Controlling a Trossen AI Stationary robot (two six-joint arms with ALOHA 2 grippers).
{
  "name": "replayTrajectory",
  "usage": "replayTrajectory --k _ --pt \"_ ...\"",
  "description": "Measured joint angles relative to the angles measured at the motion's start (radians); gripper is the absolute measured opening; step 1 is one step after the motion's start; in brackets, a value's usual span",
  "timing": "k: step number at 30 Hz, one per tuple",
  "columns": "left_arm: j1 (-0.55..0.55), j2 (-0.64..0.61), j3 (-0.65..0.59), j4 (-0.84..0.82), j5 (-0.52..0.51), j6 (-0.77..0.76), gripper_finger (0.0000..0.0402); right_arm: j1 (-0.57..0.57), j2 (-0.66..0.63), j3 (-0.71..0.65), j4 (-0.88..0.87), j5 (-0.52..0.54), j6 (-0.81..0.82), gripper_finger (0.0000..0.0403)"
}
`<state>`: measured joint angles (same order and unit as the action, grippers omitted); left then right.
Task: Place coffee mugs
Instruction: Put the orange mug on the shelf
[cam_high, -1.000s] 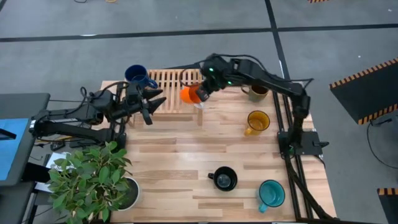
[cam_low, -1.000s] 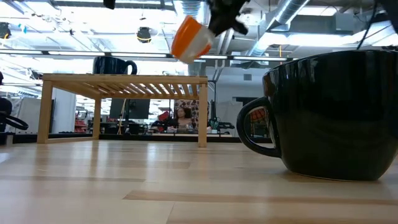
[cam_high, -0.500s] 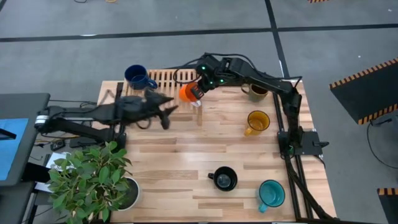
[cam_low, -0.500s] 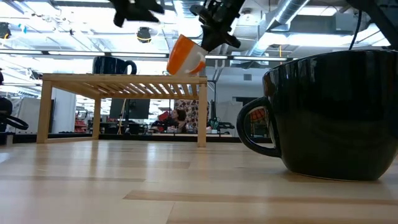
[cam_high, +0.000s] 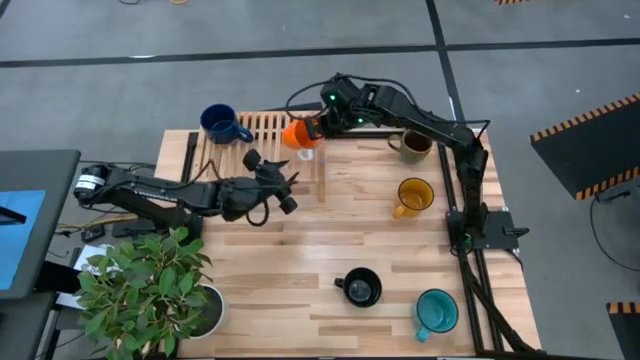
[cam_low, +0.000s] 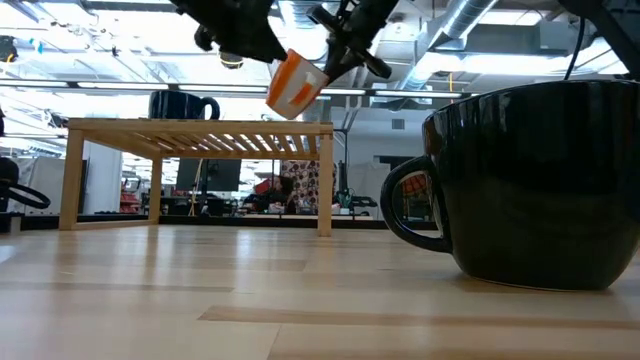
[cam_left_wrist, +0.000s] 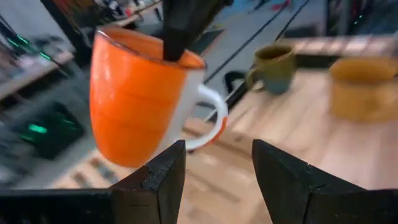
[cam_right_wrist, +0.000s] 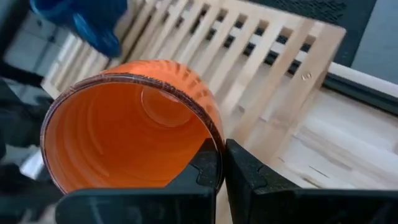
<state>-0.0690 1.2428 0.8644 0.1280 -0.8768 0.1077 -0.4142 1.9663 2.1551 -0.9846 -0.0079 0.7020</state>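
The orange mug (cam_high: 297, 134) hangs tilted in my right gripper (cam_high: 316, 128), just above the right end of the wooden slatted rack (cam_high: 262, 146). It also fills the left wrist view as the orange mug (cam_left_wrist: 137, 99), white handle to the side. My left gripper (cam_high: 287, 192) is open, reaching over the table just near of the rack and pointing at the mug without touching it. The dark blue mug (cam_high: 220, 124) stands on the rack's left end. The olive-brown mug (cam_high: 413, 146), yellow mug (cam_high: 412, 196), black mug (cam_high: 360, 288) and teal mug (cam_high: 436, 311) stand on the table. My right gripper pinches the orange mug's rim (cam_right_wrist: 208, 134), one finger inside the mug and one outside. The fingers (cam_left_wrist: 183, 25) come down on it slanting from above and from the table's right. The mug (cam_low: 293, 84) is lifted clear, tilted, its mouth toward the gripper.
A potted plant (cam_high: 150, 285) stands at the near left corner. The black mug (cam_low: 530, 190) looms close in the low view. Bare tabletop (cam_high: 300, 250) lies between the rack and the near mugs. The right arm's post (cam_high: 470, 215) stands at the right edge.
My right gripper has carried the orange mug toward the far edge and a little left, over the rack's right end, lowering it slightly. My left arm has swung out from beside the rack's left part toward the right and near side, pointing at the mug.
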Motion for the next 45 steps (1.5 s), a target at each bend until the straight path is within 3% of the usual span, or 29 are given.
replayTrajectory --k 5,11,25,28,32,34,45 --pt "-0.005 0.069 -0.001 0.094 -0.042 0.241 0.0172 -0.001 0.000 0.000 0.072 -0.071 0.041 0.0032" --pt "-0.005 0.140 -0.002 0.253 -0.145 0.391 0.0172 0.010 0.000 0.000 0.066 -0.077 0.050 0.0032" --pt "0.054 0.200 -0.002 0.291 -0.139 0.399 0.0167 0.021 0.000 0.000 0.074 -0.099 0.050 0.0032" --pt "0.075 0.199 -0.002 0.292 -0.102 0.383 0.0138 0.020 0.000 0.000 0.085 -0.097 0.046 0.0032" --pt "0.085 0.198 -0.001 0.287 -0.068 0.395 0.0047 0.019 0.002 0.000 0.083 -0.109 0.051 0.0035" --pt "0.084 0.193 -0.001 0.286 -0.025 0.402 0.0020 0.019 0.004 -0.001 0.086 -0.121 0.048 0.0043" --pt "0.085 0.190 -0.002 0.311 -0.056 0.366 0.0015 0.001 -0.029 0.002 0.097 -0.156 -0.043 0.0092"
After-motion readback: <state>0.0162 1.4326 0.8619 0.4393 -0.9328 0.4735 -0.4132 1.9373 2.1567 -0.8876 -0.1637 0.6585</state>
